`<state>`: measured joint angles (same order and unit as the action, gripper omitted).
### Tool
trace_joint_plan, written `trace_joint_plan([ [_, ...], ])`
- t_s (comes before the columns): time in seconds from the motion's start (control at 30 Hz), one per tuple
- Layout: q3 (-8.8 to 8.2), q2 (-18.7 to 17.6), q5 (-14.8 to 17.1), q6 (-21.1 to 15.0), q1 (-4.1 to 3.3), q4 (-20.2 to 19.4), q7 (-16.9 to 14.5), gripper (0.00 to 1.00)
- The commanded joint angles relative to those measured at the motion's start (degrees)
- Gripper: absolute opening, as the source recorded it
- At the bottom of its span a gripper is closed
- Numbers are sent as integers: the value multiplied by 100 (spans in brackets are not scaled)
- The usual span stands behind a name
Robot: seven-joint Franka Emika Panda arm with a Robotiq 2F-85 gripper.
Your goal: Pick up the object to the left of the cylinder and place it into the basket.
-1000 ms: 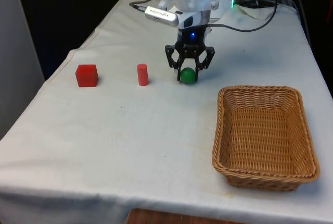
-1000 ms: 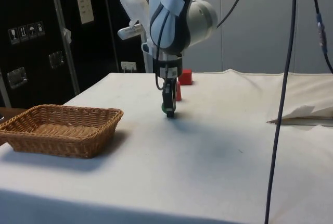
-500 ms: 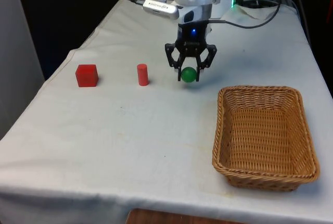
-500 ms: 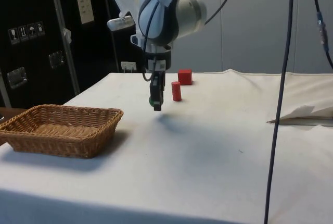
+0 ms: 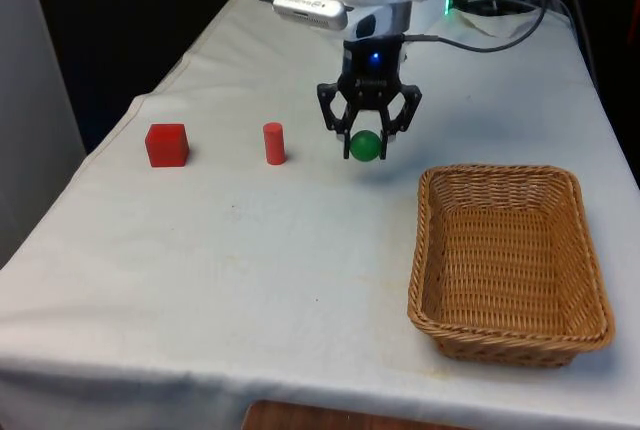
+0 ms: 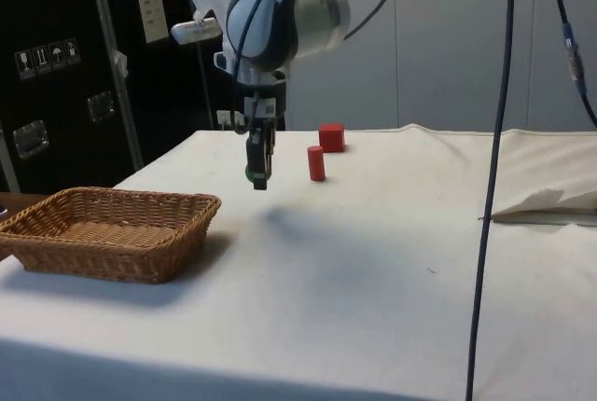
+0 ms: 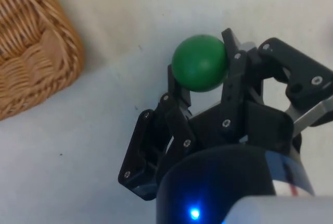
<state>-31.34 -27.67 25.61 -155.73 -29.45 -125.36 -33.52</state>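
Wicker basket (image 5: 510, 260) sits nearest the front camera, on the front view's right of the white-clothed table (image 5: 250, 280); it is rectangular, shallow and holds nothing. In the side view the basket (image 6: 103, 228) lies well apart from the arm, and a corner of its woven rim (image 7: 36, 47) shows in the wrist view.

Farther back, the black gripper (image 5: 366, 142) hangs above the cloth with its fingers pressed against a green ball (image 5: 366, 146), one on each side. The ball is clear of the table; the side view has the gripper (image 6: 256, 177) and ball (image 6: 253, 174) raised over bare cloth, between the basket and the red pieces. From the wrist, the green ball (image 7: 200, 63) is pinched at the tips of the gripper (image 7: 200, 73).

At about the same depth, on the front view's left of the ball, a small red cylinder (image 5: 273, 143) stands upright. A red cube (image 5: 167, 145) rests farther to that side, apart from the cylinder, near the table's edge. In the side view the cylinder (image 6: 316, 163) stands in front of the cube (image 6: 331, 137).
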Motion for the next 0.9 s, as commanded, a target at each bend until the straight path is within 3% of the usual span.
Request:
trace_joint_plan([
  [0.0, -63, -23, -63, 80, -40, 63, 69, 0],
  [0.17, -109, 6, -103, 212, -63, 189, 92, 0],
  [0.2, -34, 6, -6, 172, -6, 212, 6, 0],
  [0.23, -138, 29, -120, 275, -80, 241, 97, 0],
  [0.47, -195, 143, -241, 556, -109, 481, 178, 0],
  [0.5, -103, 166, -138, 504, -34, 470, 80, 0],
  [0.53, -195, 149, -264, 590, -109, 521, 206, 0],
  [0.73, -138, 103, -407, 768, -126, 831, 424, 0],
  [0.77, -86, 160, -350, 722, -86, 791, 350, 0],
  [0.8, -126, 86, -424, 791, -138, 882, 458, 0],
  [0.87, -109, 29, -441, 854, -155, 1037, 533, 0],
])
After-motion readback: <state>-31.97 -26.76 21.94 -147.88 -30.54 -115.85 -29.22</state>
